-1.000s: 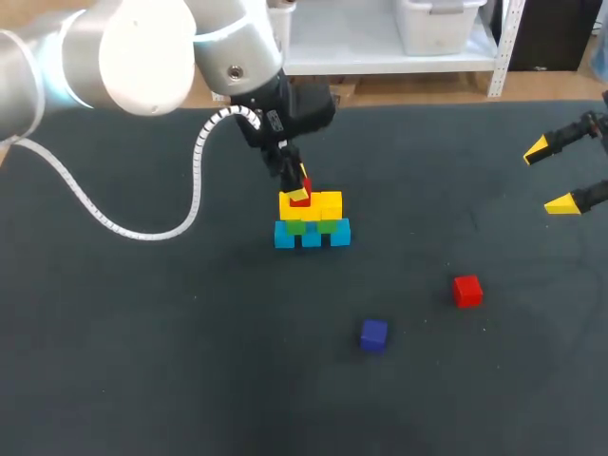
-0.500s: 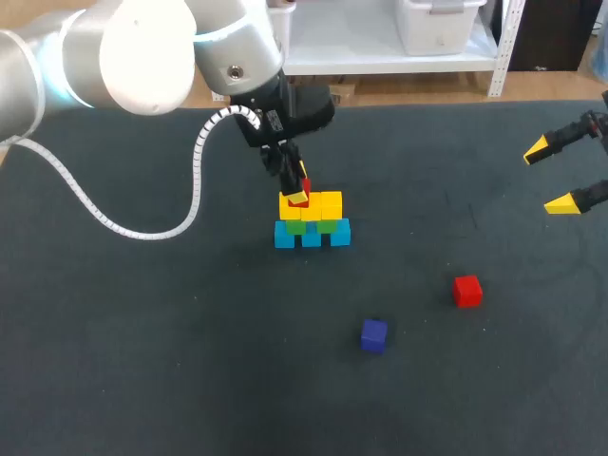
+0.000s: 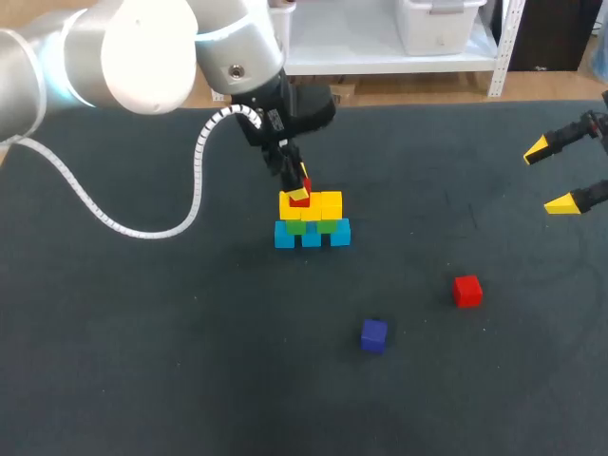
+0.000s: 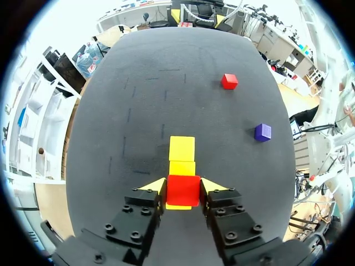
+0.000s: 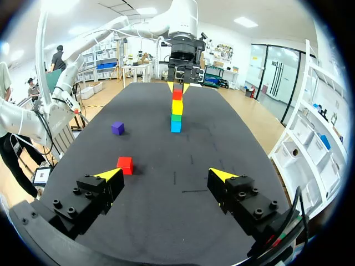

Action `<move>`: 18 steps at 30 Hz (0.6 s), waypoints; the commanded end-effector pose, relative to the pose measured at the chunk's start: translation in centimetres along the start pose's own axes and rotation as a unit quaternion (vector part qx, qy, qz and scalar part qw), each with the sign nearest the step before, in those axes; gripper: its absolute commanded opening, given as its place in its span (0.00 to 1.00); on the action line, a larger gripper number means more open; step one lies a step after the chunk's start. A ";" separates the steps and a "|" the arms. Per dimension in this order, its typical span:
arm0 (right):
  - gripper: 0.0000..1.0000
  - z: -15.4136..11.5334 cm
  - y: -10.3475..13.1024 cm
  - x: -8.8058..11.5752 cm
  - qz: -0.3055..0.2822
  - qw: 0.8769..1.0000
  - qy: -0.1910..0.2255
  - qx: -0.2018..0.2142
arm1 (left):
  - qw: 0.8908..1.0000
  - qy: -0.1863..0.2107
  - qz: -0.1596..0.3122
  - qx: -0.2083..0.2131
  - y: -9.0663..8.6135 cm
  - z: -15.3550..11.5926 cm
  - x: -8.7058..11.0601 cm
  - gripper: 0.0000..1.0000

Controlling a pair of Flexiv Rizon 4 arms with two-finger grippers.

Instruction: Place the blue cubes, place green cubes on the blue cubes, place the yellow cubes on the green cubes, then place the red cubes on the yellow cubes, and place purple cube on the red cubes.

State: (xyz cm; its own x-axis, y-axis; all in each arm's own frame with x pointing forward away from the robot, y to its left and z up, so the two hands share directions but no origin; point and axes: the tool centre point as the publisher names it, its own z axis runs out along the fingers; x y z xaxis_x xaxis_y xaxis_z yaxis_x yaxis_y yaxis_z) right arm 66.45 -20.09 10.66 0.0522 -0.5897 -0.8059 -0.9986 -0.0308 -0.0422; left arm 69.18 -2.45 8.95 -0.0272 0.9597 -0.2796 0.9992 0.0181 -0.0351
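The left hand (image 4: 183, 186) is closed on a red cube (image 4: 183, 190), its 2 yellow-tipped fingers pressed against opposite side faces, so the cube sits squarely between them. From the left wrist camera a sliver of yellow shows under the cube, and 2 more of the yellow cubes (image 4: 182, 148) lie just ahead of the fingers. In the head view the cube hangs at the left end of the yellow row, which rests on the green cubes (image 3: 326, 226), which in turn rest on the blue cubes (image 3: 312, 236). Whether the red cube already touches the yellow one beneath, I cannot tell.

The cube looks small, rigid and light, with flat smooth faces, so a grip on 2 parallel sides at mid-height should hold it level. The stack is probably loose, so any sideways nudge on release could shift it.

A loose red cube (image 3: 466, 291) and the purple cube (image 3: 373, 334) lie apart on the counter (image 3: 142, 361), well away from the stack. The right hand (image 5: 165, 175) hangs wide open and empty at the counter's right edge, with the loose red cube nearer its left finger.
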 end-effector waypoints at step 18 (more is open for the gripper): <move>1.00 0.0 0.0 0.0 0.000 1.000 -0.001 0.000 | 1.000 0.002 -0.006 0.002 0.1 -0.5 0.1 1.00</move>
State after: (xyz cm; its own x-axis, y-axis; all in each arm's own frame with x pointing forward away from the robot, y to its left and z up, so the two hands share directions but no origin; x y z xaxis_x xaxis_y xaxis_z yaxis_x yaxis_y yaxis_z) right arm 66.45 -20.09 10.66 0.0522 -0.5897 -0.8059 -0.9986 -0.0308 -0.0422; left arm 69.25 -2.38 9.12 -0.0386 0.9619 -0.2706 0.9987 0.0283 -0.0421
